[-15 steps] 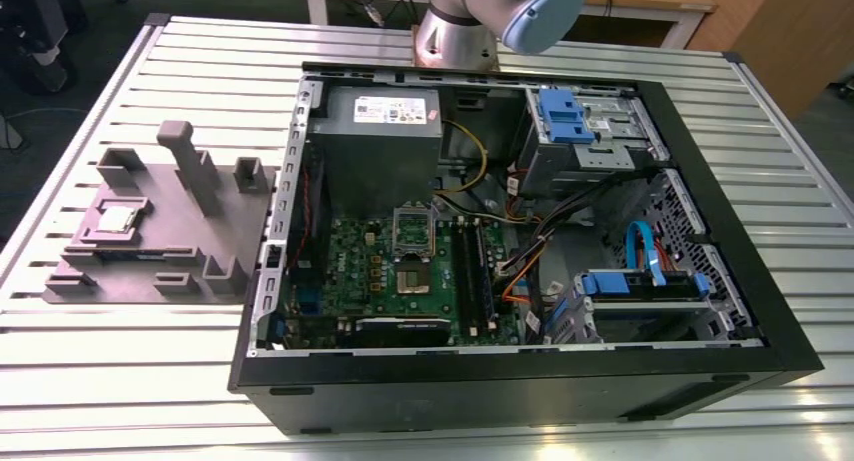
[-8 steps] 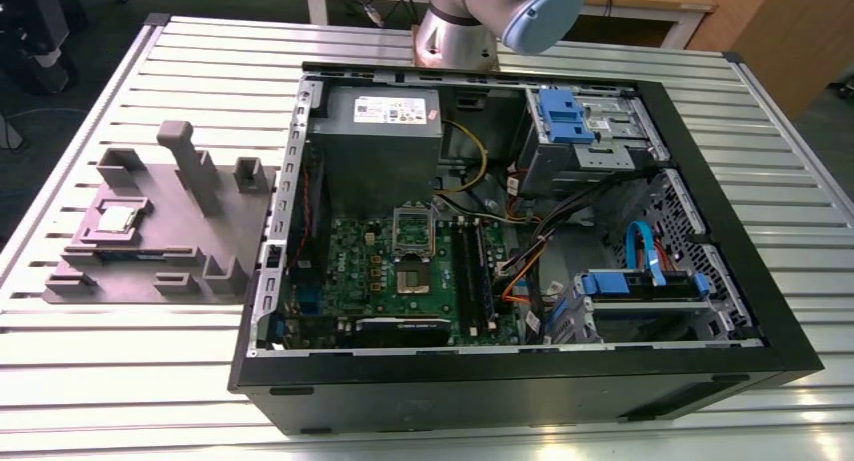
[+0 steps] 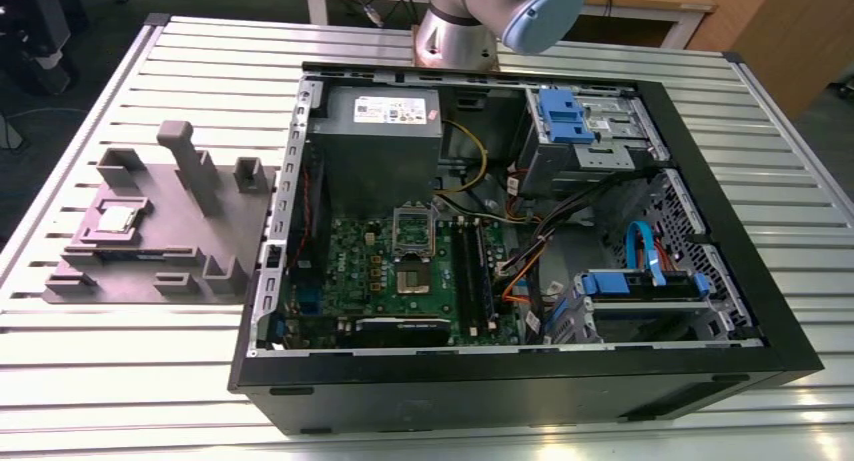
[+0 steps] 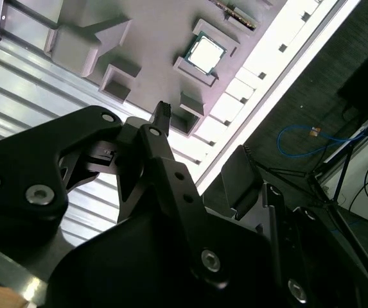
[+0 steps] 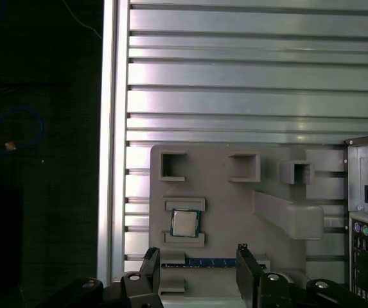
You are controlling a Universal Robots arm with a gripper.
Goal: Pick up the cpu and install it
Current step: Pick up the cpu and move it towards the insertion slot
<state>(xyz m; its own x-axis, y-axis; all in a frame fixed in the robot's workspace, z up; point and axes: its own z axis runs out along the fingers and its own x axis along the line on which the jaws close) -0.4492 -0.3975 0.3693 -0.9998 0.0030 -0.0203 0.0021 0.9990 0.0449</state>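
Observation:
The cpu is a small silvery square lying flat in a recess of the grey fixture block, at the exterior view's left of the open computer case. In both wrist views the cpu lies well below the gripper, untouched. My gripper hangs open above the fixture, with nothing between its black fingers. Inside the case the green motherboard shows its open socket.
A grey power supply box and blue drive brackets fill the case's far end. Cables cross beside the board. The fixture carries upright posts and a blue-edged strip. The slatted metal table ends at an edge.

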